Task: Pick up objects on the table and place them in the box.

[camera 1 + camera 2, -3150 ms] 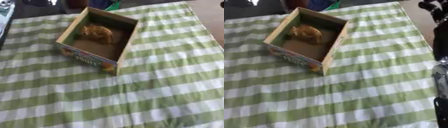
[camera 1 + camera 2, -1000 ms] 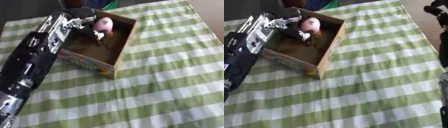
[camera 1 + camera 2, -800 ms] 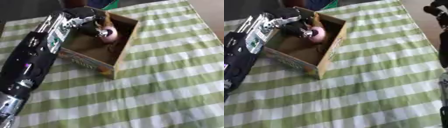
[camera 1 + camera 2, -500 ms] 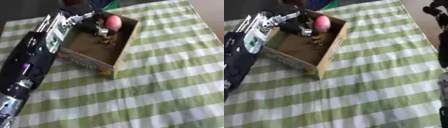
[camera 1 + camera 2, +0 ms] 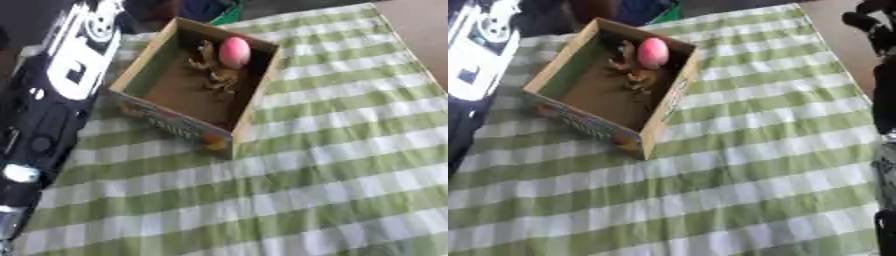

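An open cardboard box (image 5: 248, 107) stands on the green-and-white checked cloth at the upper left. Inside, against its far wall, lies a pink egg-shaped object (image 5: 234, 51). A small brown toy animal (image 5: 210, 64) lies beside it on the box floor. My left arm (image 5: 66, 85), black with a white panel, runs along the box's left side, outside it and apart from the pink object. Its hand is lost in the dark blur by the top edge. Part of my right hand (image 5: 871, 22) shows as a dark shape at the upper right, far from the box.
The checked cloth (image 5: 332, 165) stretches right of and in front of the box, with nothing on it. Its right edge meets a brown surface (image 5: 420, 25). Dark and blue shapes (image 5: 206, 9) sit beyond the box at the far edge.
My left hand carried the pink object into the box and has drawn back up and left, out of it. The pink object now lies in the box beside the brown toy.
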